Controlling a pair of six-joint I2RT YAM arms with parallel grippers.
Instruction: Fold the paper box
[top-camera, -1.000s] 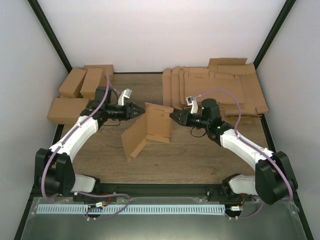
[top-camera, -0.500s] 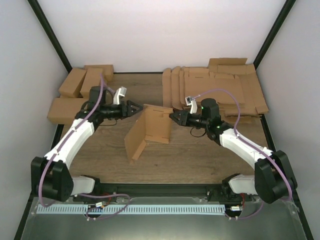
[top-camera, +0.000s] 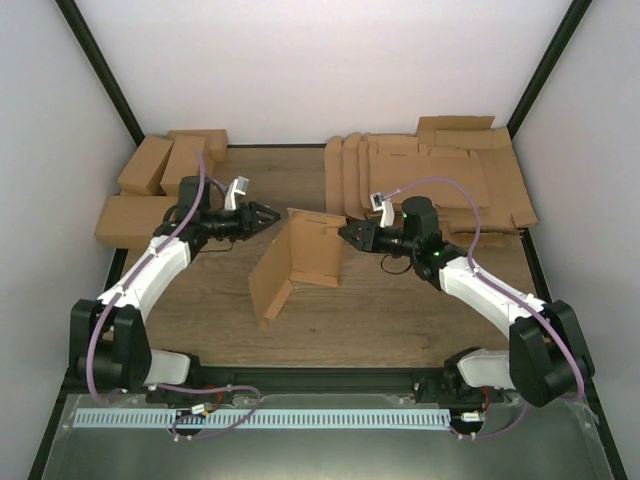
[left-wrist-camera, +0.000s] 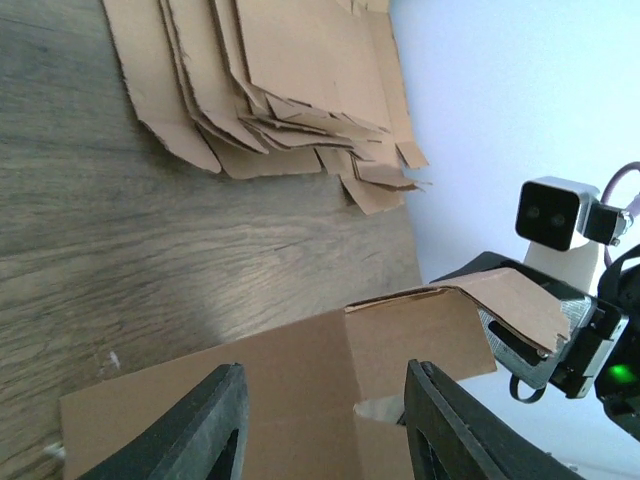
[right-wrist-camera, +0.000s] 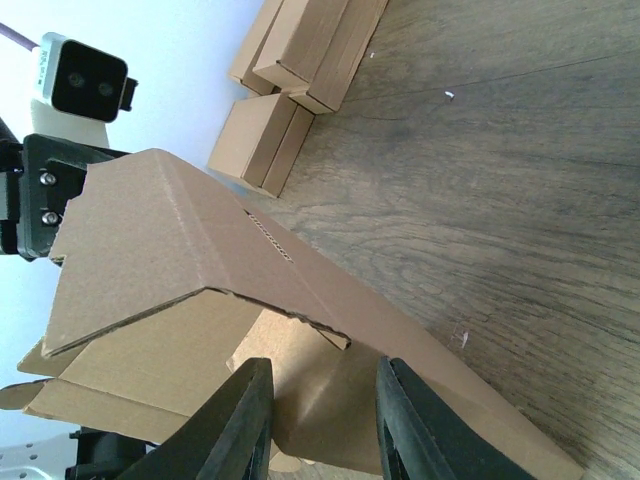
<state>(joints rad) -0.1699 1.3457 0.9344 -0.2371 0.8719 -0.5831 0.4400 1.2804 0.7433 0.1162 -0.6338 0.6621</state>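
Observation:
The paper box (top-camera: 312, 250) stands half-folded in the middle of the table, one panel upright and a second panel angling down to the front left. It also shows in the left wrist view (left-wrist-camera: 300, 390) and the right wrist view (right-wrist-camera: 180, 250). My left gripper (top-camera: 268, 214) is open just left of the box's top left corner, with the cardboard ahead of its fingers (left-wrist-camera: 215, 430). My right gripper (top-camera: 346, 232) is open at the upright panel's right edge, and a cardboard flap lies in the gap between its fingers (right-wrist-camera: 245, 420).
Several folded brown cartons (top-camera: 150, 175) sit at the back left, also in the right wrist view (right-wrist-camera: 300, 60). A fanned stack of flat cardboard blanks (top-camera: 430, 180) lies at the back right, also in the left wrist view (left-wrist-camera: 270, 80). White walls enclose the table.
My left gripper has drawn back a little to the left and away from the box's corner. The box and my right gripper have hardly moved.

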